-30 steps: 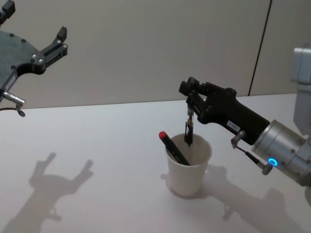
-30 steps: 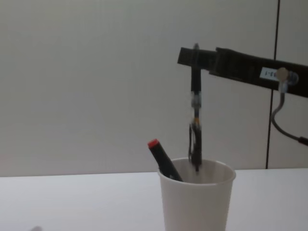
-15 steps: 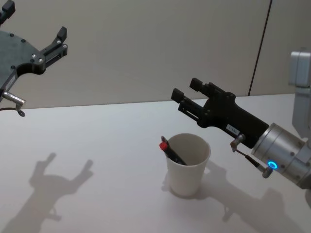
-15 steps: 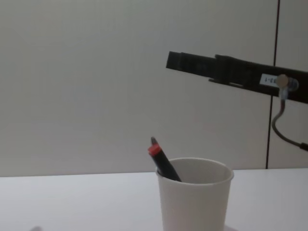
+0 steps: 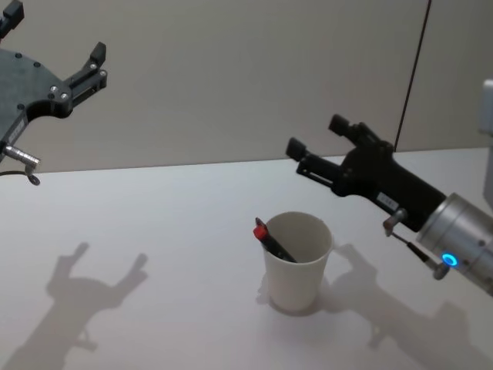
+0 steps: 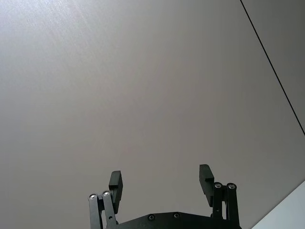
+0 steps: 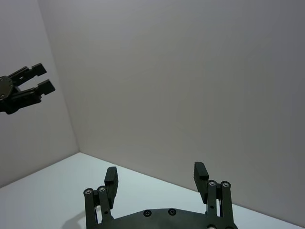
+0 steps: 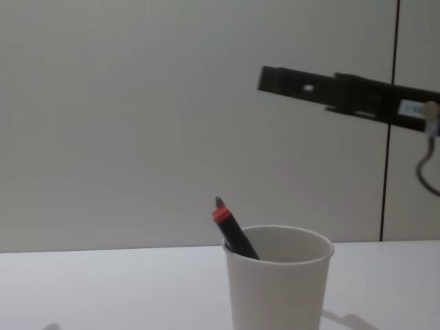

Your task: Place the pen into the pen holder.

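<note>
no writing could be read anywhere: the right arm carried a small white label, but its print was too small to make out, and the pen holder [image 5: 297,260] was a plain white paper cup with no mark on it.

the pen holder stood upright on the white table [image 5: 154,231], near the middle in the head view. a black pen [image 5: 272,240] with a red end and a thin dark pen just behind it leaned inside the cup against the left part of the rim, their top ends sticking out above the rim; the chest view showed the same lean [image 8: 232,228]. the inside of the cup below that could not be seen.

the right gripper [image 5: 316,145] hung above and to the right of the cup, its fingers spread apart and holding nothing. in the right wrist view both fingers [image 7: 200,175] stood well apart with only the white table and the wall between them. the left gripper [image 5: 54,58] was parked high at the far left, well away from the cup, its fingers also apart and empty.

a second ago the right gripper was pinching a thin dark pen upright over the cup's mouth. half a second ago it had already let go and was still well above the rim. by now it had drawn back to the right, and the cup had shifted slightly left and the red-ended pen had sunk a little lower.
</note>
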You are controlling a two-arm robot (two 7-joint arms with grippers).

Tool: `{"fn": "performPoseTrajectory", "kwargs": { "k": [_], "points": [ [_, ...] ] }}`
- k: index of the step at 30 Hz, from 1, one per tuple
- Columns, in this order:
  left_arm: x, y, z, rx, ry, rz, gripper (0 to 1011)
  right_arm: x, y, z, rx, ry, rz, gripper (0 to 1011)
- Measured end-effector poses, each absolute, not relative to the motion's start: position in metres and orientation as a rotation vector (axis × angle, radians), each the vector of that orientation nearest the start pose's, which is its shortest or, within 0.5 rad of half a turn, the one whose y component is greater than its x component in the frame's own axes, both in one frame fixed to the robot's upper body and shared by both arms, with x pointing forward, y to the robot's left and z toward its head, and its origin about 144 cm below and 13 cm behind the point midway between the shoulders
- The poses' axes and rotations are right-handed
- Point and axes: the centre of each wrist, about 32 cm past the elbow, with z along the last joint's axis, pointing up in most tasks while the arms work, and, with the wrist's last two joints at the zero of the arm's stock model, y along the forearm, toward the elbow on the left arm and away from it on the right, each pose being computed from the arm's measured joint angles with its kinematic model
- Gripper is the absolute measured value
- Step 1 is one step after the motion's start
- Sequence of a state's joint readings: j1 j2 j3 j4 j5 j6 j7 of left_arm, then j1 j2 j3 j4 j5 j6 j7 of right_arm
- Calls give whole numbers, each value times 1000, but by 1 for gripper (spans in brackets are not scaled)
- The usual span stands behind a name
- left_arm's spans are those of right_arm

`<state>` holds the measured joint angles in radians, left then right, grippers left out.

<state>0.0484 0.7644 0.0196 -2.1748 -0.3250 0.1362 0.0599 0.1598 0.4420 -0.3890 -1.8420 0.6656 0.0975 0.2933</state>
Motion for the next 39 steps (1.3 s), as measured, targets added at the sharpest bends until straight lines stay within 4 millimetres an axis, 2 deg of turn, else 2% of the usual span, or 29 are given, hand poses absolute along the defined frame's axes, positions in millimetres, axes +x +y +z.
{"fn": "performPoseTrajectory", "kwargs": {
  "k": [20,31,39],
  "points": [
    [408,304,1334,58,-564,1281,1001,438,-257,1240,246,7,-1034,1001],
    [431,294,1302,53,-479,1280,1001,424,-285,1233,258,-12,-1205,1001],
    [450,277,1274,50,-409,1260,1001,414,-304,1229,264,-26,-1325,1002]
  ]
}}
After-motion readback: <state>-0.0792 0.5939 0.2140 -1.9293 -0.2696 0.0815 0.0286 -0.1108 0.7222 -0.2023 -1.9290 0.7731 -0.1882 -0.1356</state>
